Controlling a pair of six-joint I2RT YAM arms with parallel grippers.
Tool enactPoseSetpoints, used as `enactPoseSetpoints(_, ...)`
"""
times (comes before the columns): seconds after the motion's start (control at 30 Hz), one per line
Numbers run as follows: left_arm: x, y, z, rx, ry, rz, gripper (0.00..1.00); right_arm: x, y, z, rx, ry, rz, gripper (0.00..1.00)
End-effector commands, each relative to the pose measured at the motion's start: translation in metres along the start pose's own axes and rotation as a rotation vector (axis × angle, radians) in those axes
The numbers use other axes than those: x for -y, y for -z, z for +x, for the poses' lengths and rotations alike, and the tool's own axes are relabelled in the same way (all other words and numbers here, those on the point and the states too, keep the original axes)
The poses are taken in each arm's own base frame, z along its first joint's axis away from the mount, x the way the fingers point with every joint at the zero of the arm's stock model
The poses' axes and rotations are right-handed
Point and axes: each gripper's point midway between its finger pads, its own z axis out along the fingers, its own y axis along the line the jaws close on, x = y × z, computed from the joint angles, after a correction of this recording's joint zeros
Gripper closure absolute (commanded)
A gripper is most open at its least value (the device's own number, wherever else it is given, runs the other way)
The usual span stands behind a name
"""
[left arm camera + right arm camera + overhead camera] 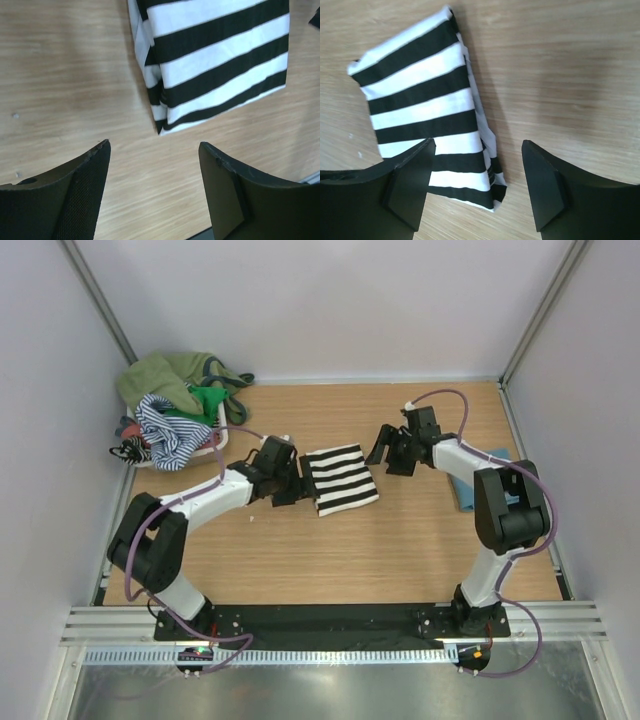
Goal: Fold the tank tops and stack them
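Top external view: the striped tank top (pixel 340 478) lies folded into a compact rectangle on the table (pixel 400 560), about mid-width and toward the far half, its stripes running roughly across and tilted slightly. It sits between the two arms. The left gripper (pixel 289 486) is just beside its left edge; the right gripper (pixel 390 452) is just beside its right edge, so both arms are about equally near. A heap of tank tops (pixel 178 405) occupies the far left corner. A teal tank top (pixel 465 498) lies at the right edge, partly hidden by the right arm. Left wrist view: the left gripper (pixel 154 149) has its jaws spread wide with nothing between them; the striped tank top (pixel 220 65) lies ahead and to the right, a folded corner nearest. Right wrist view: the right gripper (pixel 478 144) is likewise spread wide and empty, poised over the near end of the striped tank top (pixel 420 100), which extends ahead and left. Assessment: the fold appears complete; stacking remains.
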Motion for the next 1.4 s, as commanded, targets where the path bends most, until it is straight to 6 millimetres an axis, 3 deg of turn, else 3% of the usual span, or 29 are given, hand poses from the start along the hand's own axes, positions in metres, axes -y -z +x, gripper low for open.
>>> enactPoseSetpoints(0.0,0.003,-0.009,-0.021,0.036,0.015,-0.038,0.27,0.005,-0.004,0.009,-0.033,0.066,0.053,0.23)
enactPoseSetpoints(0.13,0.004,-0.026,-0.031,0.026,0.041,-0.052,0.29,-0.001,-0.014,0.019,-0.066,0.080,0.026,0.23)
enactPoseSetpoints(0.3,-0.008,-0.052,-0.027,-0.021,0.076,-0.098,0.34,-0.003,-0.029,0.029,-0.105,0.096,0.026,0.25)
enactPoseSetpoints(0.43,-0.019,-0.066,-0.023,-0.049,0.120,-0.121,0.44,-0.008,-0.039,0.039,-0.131,0.116,0.024,0.29)
enactPoseSetpoints(0.7,-0.020,-0.082,-0.020,-0.069,0.146,-0.117,0.46,-0.018,-0.050,0.051,-0.147,0.157,0.036,0.45)
enactPoseSetpoints(0.73,-0.020,-0.084,-0.019,-0.071,0.150,-0.114,0.46,-0.018,-0.051,0.051,-0.146,0.156,0.034,0.53)
enactPoseSetpoints(0.9,-0.019,-0.078,-0.023,-0.037,0.165,-0.107,0.49,-0.013,-0.055,0.055,-0.150,0.150,0.042,0.57)
enactPoseSetpoints(1.03,-0.014,-0.064,-0.038,0.050,0.173,-0.080,0.48,-0.014,-0.057,0.056,-0.149,0.145,0.032,0.60)
enactPoseSetpoints(1.17,-0.006,-0.066,-0.044,0.045,0.173,-0.055,0.42,-0.014,-0.055,0.056,-0.145,0.146,0.028,0.60)
enactPoseSetpoints(1.37,-0.010,-0.068,-0.054,0.066,0.209,-0.050,0.33,-0.013,-0.055,0.058,-0.144,0.149,0.029,0.60)
